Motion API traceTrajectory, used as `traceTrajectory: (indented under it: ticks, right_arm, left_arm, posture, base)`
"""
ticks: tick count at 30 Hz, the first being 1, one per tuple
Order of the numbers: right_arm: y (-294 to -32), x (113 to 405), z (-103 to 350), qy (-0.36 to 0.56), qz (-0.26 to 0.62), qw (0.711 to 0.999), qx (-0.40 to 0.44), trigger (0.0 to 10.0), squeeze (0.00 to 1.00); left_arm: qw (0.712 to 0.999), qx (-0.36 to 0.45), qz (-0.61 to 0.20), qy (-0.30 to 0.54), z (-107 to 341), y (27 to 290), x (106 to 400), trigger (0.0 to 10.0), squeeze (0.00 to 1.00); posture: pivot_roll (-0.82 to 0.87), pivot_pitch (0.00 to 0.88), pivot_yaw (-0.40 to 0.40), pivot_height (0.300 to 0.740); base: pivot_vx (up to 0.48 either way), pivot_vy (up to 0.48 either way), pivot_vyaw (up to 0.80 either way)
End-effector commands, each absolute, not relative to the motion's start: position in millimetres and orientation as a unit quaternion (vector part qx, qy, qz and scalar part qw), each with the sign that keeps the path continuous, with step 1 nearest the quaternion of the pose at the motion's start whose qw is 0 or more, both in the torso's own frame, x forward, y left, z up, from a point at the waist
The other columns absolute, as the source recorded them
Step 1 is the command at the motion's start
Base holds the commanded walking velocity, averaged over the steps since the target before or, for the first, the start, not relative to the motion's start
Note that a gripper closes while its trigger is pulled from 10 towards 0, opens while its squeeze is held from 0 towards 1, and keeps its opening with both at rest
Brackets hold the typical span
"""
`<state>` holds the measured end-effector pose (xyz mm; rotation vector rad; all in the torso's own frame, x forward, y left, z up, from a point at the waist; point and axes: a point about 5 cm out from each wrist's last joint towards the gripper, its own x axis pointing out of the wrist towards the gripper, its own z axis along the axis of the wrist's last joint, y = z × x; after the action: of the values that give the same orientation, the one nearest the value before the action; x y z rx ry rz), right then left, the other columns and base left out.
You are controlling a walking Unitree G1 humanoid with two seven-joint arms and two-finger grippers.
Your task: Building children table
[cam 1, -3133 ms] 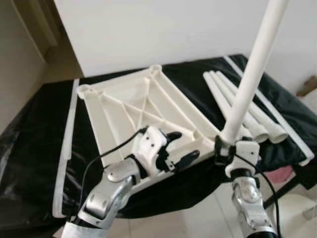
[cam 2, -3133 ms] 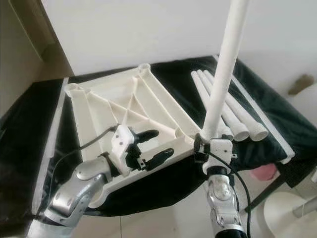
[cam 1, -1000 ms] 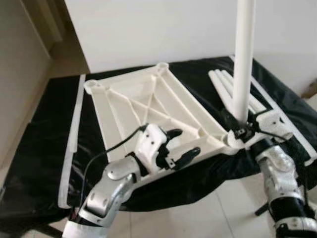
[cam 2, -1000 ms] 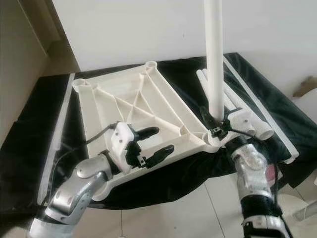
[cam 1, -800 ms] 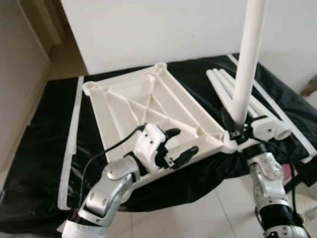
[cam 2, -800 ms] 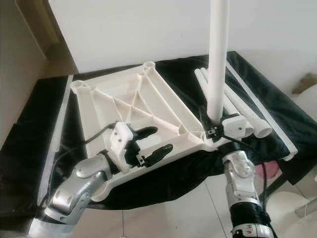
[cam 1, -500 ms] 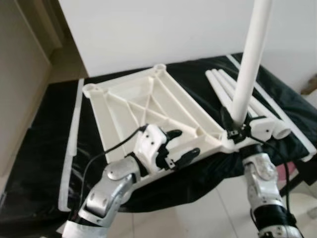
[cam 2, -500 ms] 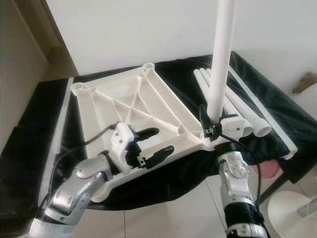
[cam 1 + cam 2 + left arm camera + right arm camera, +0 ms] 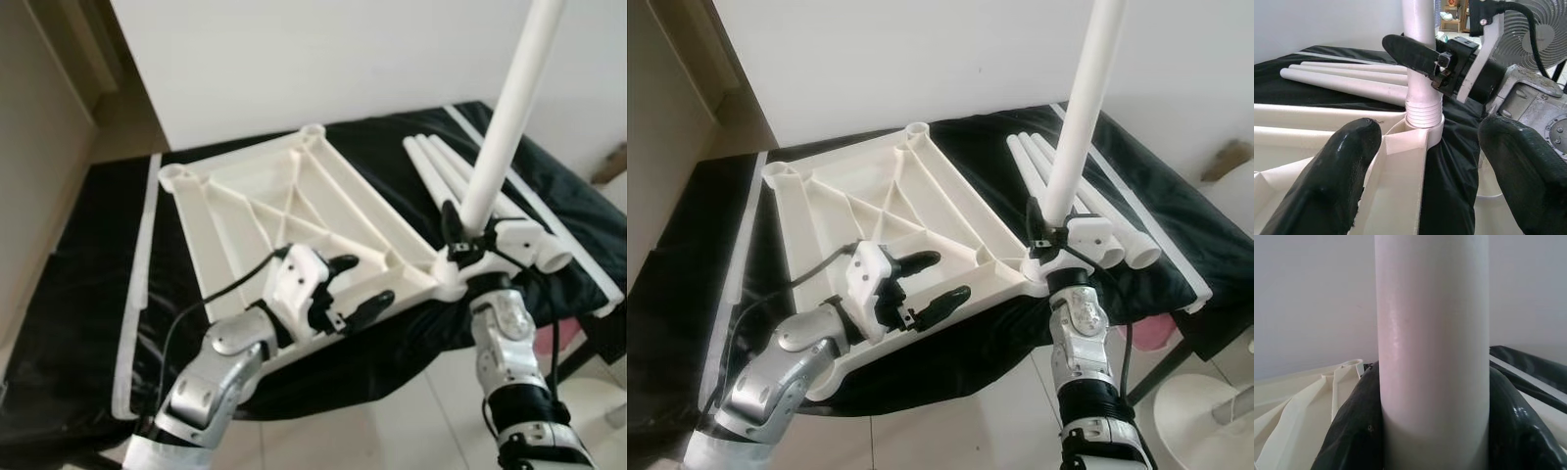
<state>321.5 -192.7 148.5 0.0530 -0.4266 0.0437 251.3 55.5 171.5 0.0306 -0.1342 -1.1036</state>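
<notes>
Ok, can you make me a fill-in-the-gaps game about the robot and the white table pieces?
1. The right gripper is shut on the long white plastic table leg, which stands almost ____.
2. That leg's threaded end sits in a ____ socket of the upside-down cream plastic tabletop.
3. The spare white leg tubes lie on a ____ cloth.
4. The left gripper is ____.

Missing words: upright; corner; black; open

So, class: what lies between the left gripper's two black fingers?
In the left wrist view, the left gripper stands open, and between its fingers lies the tabletop's corner socket, with the upright leg threaded into it and the right gripper clamped around that leg.
</notes>
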Motion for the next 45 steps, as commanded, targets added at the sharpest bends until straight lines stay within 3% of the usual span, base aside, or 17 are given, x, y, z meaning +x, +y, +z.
traceTrajectory:
  ticks: [1, 16, 25, 31, 36, 45]
  right_arm:
    - [-187, 323, 134, -0.178, 0.022, 0.983, 0.040, 10.0, 0.00]
    - [-174, 292, 114, -0.178, 0.087, 0.978, -0.060, 10.0, 0.00]
    - [-172, 285, 106, -0.167, 0.093, 0.979, -0.063, 10.0, 0.00]
    - [-171, 284, 103, -0.159, 0.089, 0.982, -0.044, 10.0, 0.00]
    - [-173, 287, 94, -0.119, 0.070, 0.990, 0.028, 10.0, 0.00]
    - [-174, 293, 93, -0.093, 0.072, 0.992, 0.041, 10.0, 0.00]
  left_arm:
    - [0.849, 0.020, -0.524, -0.066, 174, 57, 250, 10.0, 0.00]
    - [0.847, 0.021, -0.527, -0.064, 173, 57, 248, 10.0, 0.00]
    - [0.845, 0.021, -0.531, -0.062, 173, 57, 247, 10.0, 0.00]
    - [0.844, 0.023, -0.532, -0.061, 173, 58, 247, 10.0, 0.00]
    - [0.842, 0.026, -0.536, -0.059, 173, 58, 247, 10.0, 0.00]
    - [0.840, 0.027, -0.539, -0.059, 173, 57, 247, 10.0, 0.00]
  posture:
    - [0.01, 0.000, 0.077, 0.740]
    - [0.00, 0.001, 0.082, 0.740]
    - [0.00, 0.000, 0.089, 0.740]
    - [0.00, 0.000, 0.093, 0.740]
    - [0.00, 0.000, 0.099, 0.740]
    - [0.00, 0.000, 0.099, 0.740]
  base:
    - [0.000, 0.000, 0.00]
    - [0.000, 0.000, 0.00]
    - [0.000, 0.000, 0.00]
    - [0.000, 0.000, 0.00]
    - [0.000, 0.000, 0.00]
    - [0.000, 0.000, 0.00]
